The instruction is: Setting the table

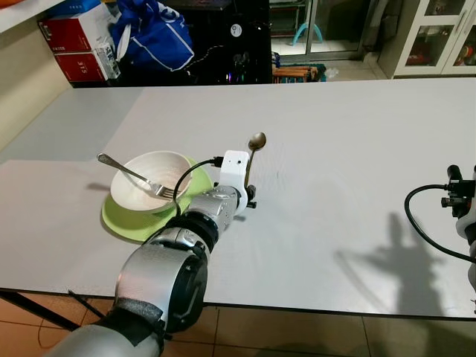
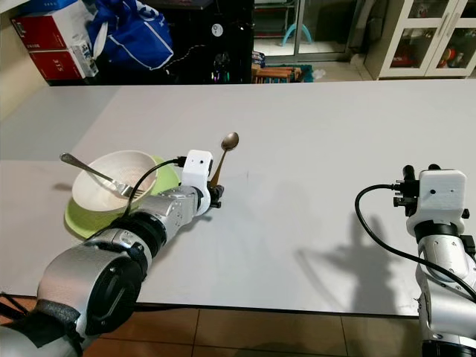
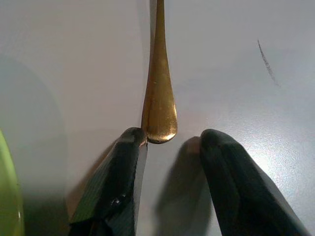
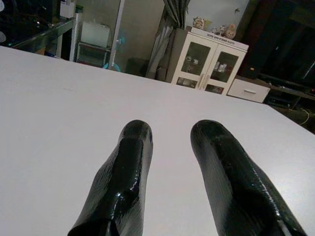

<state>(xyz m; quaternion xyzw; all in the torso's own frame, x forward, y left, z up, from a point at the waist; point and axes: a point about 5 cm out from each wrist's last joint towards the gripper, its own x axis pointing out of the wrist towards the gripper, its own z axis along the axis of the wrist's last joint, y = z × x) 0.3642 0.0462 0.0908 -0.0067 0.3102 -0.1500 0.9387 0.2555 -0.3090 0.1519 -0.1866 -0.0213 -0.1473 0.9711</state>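
With its fingers parted, the left gripper sits at the handle end of a gold spoon, one finger touching it, on the white table. Just beside: white bowl holding fork, on green plate. Right gripper: open, above bare tabletop.

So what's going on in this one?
The robot is setting a white table. A white bowl with a fork in it sits on a green plate. The left gripper is at the handle end of a gold spoon lying beside the plate, fingers open around its tip, not clamped. The right gripper hovers open over bare table.
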